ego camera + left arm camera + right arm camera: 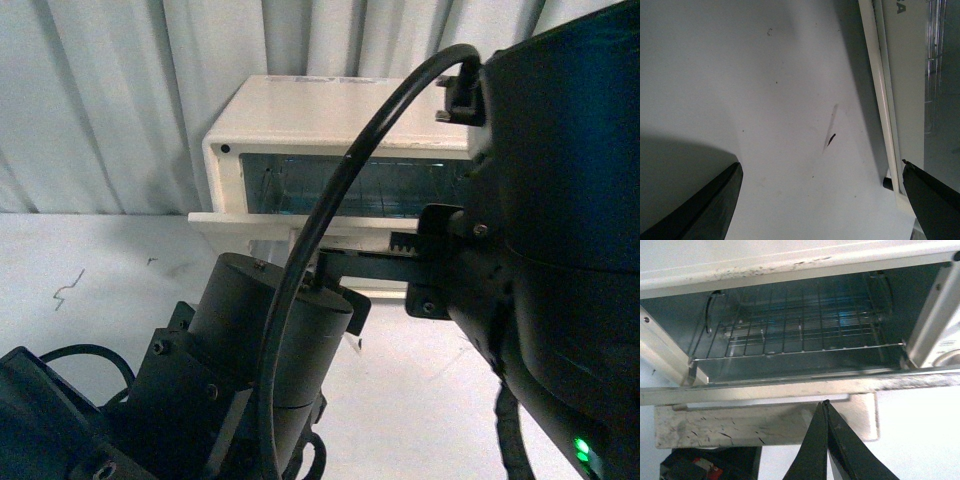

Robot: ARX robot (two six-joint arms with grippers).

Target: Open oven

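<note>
The Toshiba toaster oven (300, 110) stands at the worktop's (100, 260) far edge, against the pale curtain (100, 100). Its door (240, 225) is dropped open towards the robot, and the wire rack (800, 335) shows inside the cavity. The right gripper (825, 407) has its fingers pressed together with nothing visible between them, tips just below the door's front edge. The left gripper (822, 200) is spread wide over bare worktop beside the oven.

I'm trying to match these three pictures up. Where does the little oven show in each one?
Front view: the oven sits upper centre, behind both arms, with its door down.
Left wrist view: only a cream strip of it shows, along one edge of the frame.
Right wrist view: it fills most of the picture, open.
Shared landmark: the wire rack inside.
</note>
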